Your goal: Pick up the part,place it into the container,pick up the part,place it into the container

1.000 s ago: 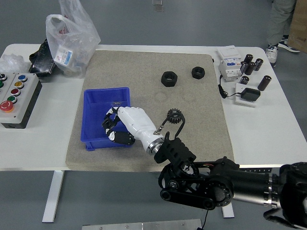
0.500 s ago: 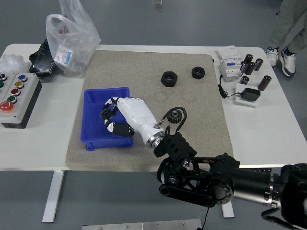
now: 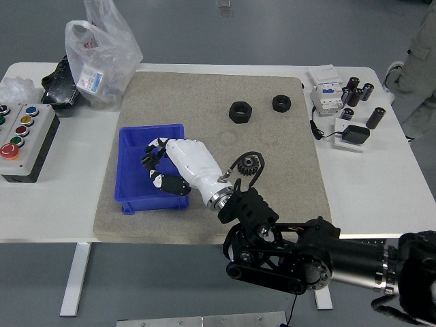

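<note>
Parts for this job lie scattered on the grey mat (image 3: 286,170): a small black gear (image 3: 249,164) sits just beside the wrist of the right hand (image 3: 178,170), behind the fingers and off to their right, while two black hex nuts, a larger one (image 3: 240,112) and a smaller one (image 3: 281,103), rest well beyond the fingertips toward the far side of the table. From the head view, only one arm is working. It comes up from the bottom right, a bulky black forearm ending in a white hand with black finger joints. That hand reaches over the blue container (image 3: 136,146), with its fingers (image 3: 155,163) curled loosely inward above the bin's floor. They look bent around a second small black gear; I can see it between them, though the underside of the palm is hidden from here.

The container sits on the mat's left portion, directly under the fingertips. Further out past the fingers to the left, a control box (image 3: 24,139) with coloured buttons stands on the white table (image 3: 381,191), and a clear plastic bag (image 3: 101,54) slumps near the far left corner. Away to the right of the hand, a white electrical unit (image 3: 327,90) and several dark cylinders (image 3: 357,92) cluster by the table's far right edge. A person's clothing (image 3: 417,75) shows at the picture's right margin.
</note>
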{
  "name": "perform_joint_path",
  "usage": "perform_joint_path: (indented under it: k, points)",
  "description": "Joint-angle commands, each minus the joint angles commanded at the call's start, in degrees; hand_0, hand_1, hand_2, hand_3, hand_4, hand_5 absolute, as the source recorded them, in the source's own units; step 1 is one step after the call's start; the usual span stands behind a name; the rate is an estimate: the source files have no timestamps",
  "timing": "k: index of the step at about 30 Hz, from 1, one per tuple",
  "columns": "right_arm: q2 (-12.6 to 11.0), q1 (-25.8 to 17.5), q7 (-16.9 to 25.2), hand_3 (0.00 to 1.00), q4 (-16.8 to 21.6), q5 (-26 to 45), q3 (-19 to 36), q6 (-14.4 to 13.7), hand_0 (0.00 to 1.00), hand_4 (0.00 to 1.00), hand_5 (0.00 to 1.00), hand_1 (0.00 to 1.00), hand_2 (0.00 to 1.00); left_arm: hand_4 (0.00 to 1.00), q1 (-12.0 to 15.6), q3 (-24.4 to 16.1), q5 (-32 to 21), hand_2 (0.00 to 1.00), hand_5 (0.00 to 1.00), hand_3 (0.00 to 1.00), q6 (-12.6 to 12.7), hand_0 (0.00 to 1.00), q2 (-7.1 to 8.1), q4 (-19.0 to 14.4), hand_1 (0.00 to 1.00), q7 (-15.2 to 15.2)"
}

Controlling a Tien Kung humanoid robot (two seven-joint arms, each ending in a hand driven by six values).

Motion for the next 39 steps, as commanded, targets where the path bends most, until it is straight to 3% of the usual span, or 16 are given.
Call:
perform_joint_path:
  k: [1,2,7,8,22,27,31,32,34,37,38,39]
  points:
    - [0.0,0.0,-0.1,0.674,0.0,-0.1,0.1,0.2,0.330,0.337,0.088,0.589,0.628,0.478,0.0,0.0,-0.1,0.456,0.509,0.608,0.0,0.594,0.00,0.0,0.439,0.0]
    - [0.0,-0.1,-0.3,0.721,-0.1,-0.2,0.3,0.4,0.330,0.508,0.070,0.607,0.687,0.456,0.0,0.1,-0.1,0.456,0.541,0.604,0.0,0.594,0.01,0.0,0.438,0.0]
    - [0.0,-0.5,-0.7,0.721,-0.2,-0.5,1.0,0.5,0.330,0.508,0.070,0.607,0.687,0.456,0.0,0.2,-0.3,0.456,0.541,0.604,0.0,0.594,-0.01,0.0,0.438,0.0]
    - [0.0,-0.7,-0.9,0.741,-0.3,-0.7,1.3,0.5,0.330,0.606,0.080,0.610,0.708,0.440,0.0,0.2,-0.2,0.455,0.506,0.601,0.0,0.593,-0.01,0.0,0.439,0.0]
    - [0.0,-1.4,-3.8,0.748,0.7,-5.0,2.8,2.8,0.321,0.640,0.098,0.606,0.714,0.420,-0.1,0.6,-0.4,0.455,0.518,0.602,-0.1,0.593,-0.02,0.0,0.438,0.0]
    - [-0.1,-2.6,-5.5,0.742,0.8,-8.4,6.9,3.0,0.322,0.633,0.114,0.606,0.713,0.401,0.0,0.6,-0.3,0.453,0.537,0.600,-0.2,0.593,-0.14,0.0,0.438,-0.1]
    - [-2.3,-4.6,-10.7,0.742,1.5,-14.8,12.1,8.0,0.322,0.633,0.114,0.606,0.713,0.401,0.2,0.3,-0.1,0.453,0.537,0.600,-0.2,0.593,-0.34,0.0,0.438,0.0]
    - [-3.1,-5.1,-12.3,0.801,1.7,-16.7,13.5,9.8,0.343,0.758,0.212,0.634,0.768,0.396,0.3,0.3,-0.1,0.453,0.544,0.599,-0.1,0.593,-0.37,0.0,0.438,0.0]
    - [-4.6,-6.0,-15.3,0.801,2.2,-19.9,16.2,13.2,0.343,0.758,0.212,0.634,0.768,0.396,0.4,0.1,0.1,0.453,0.544,0.599,-0.1,0.593,-0.42,0.0,0.438,0.1]
    - [-6.2,-7.0,-15.5,0.801,2.4,-23.9,18.8,18.6,0.343,0.758,0.212,0.634,0.768,0.396,0.5,-0.1,0.3,0.453,0.544,0.599,-0.1,0.593,-0.43,0.0,0.438,0.2]
    - [-6.5,-7.2,-15.5,0.886,2.4,-24.9,19.1,20.0,0.360,0.886,0.352,0.685,0.840,0.395,0.4,-0.2,0.4,0.452,0.544,0.599,-0.1,0.593,-0.42,0.0,0.438,0.1]
    - [-6.5,-7.4,-15.5,0.886,2.2,-25.8,19.4,21.7,0.360,0.886,0.352,0.685,0.840,0.395,0.4,-0.2,0.4,0.452,0.544,0.599,-0.2,0.593,-0.43,0.0,0.438,0.1]
